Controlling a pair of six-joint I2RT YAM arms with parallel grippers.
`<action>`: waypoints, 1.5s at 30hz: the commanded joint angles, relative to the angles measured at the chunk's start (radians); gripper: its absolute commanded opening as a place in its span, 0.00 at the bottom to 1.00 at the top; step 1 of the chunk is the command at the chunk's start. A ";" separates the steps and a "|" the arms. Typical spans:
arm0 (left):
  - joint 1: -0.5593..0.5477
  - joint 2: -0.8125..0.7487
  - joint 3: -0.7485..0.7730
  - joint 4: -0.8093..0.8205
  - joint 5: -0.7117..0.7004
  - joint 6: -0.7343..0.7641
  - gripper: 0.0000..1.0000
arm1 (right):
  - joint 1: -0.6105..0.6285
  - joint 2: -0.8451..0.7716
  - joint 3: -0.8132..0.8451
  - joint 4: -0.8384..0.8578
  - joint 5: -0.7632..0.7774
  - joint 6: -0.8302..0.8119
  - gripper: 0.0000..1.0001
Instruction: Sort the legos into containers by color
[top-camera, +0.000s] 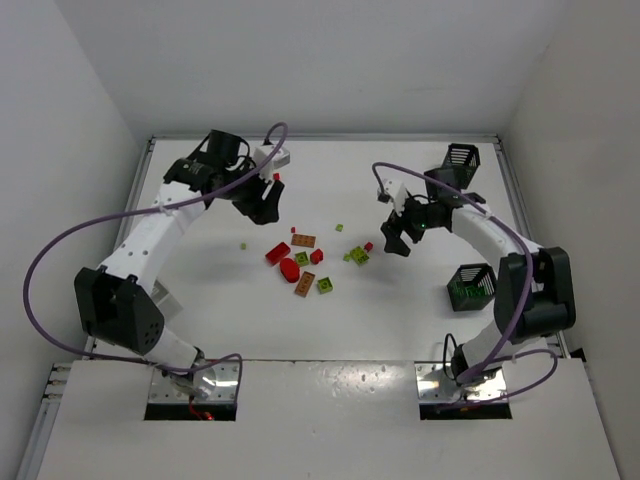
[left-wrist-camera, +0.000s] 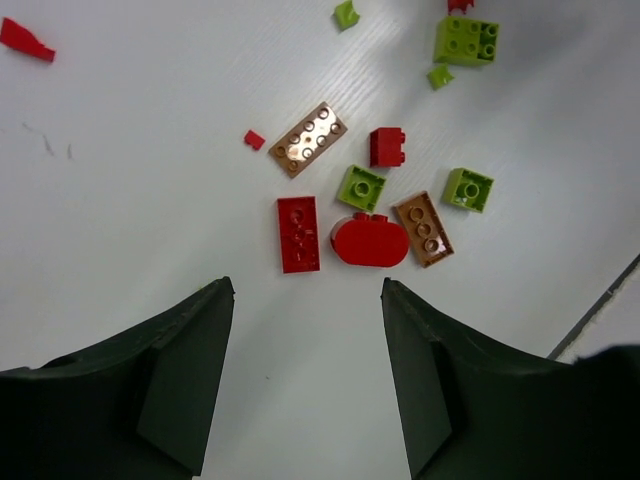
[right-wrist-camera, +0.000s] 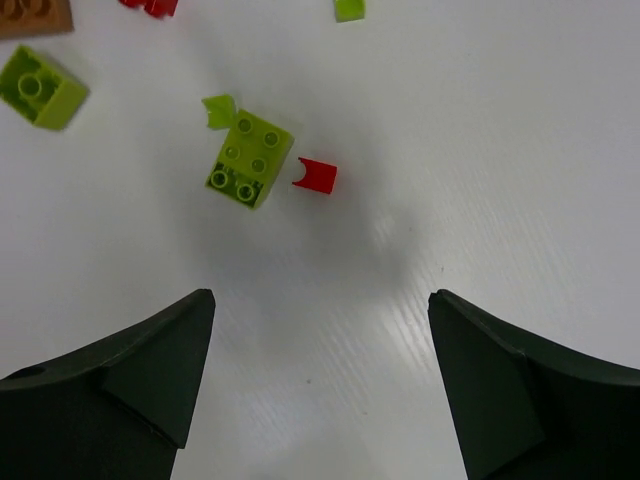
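The legos lie loose on the white table (top-camera: 420, 330) between the arms: red bricks (top-camera: 283, 256), orange-brown ones (top-camera: 304, 284) and yellow-green ones (top-camera: 355, 256). In the left wrist view, a red flat brick (left-wrist-camera: 299, 234), a red rounded piece (left-wrist-camera: 369, 241) and an orange-brown brick (left-wrist-camera: 308, 139) lie just ahead of my left gripper (left-wrist-camera: 307, 290), which is open and empty. My right gripper (right-wrist-camera: 320, 297) is open too, with bare table between its fingers. A yellow-green brick (right-wrist-camera: 250, 158) and a small red piece (right-wrist-camera: 316, 176) sit ahead of it. Two black containers (top-camera: 472, 287) (top-camera: 460, 160) stand at the right.
The nearer black basket holds green pieces. A stray red piece (left-wrist-camera: 25, 40) lies apart behind the cluster. Purple cables loop over both arms. White walls enclose the table at the back and sides.
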 joint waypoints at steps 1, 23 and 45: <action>0.030 0.045 0.012 -0.002 0.135 0.081 0.66 | 0.005 -0.017 0.088 -0.180 -0.018 -0.294 0.88; 0.079 0.156 -0.058 0.081 0.315 0.089 0.64 | 0.112 0.145 0.323 -0.444 0.077 -0.335 0.82; 0.086 0.099 -0.214 0.153 -0.024 -0.034 0.56 | 0.192 0.146 0.302 -0.114 0.240 0.220 0.62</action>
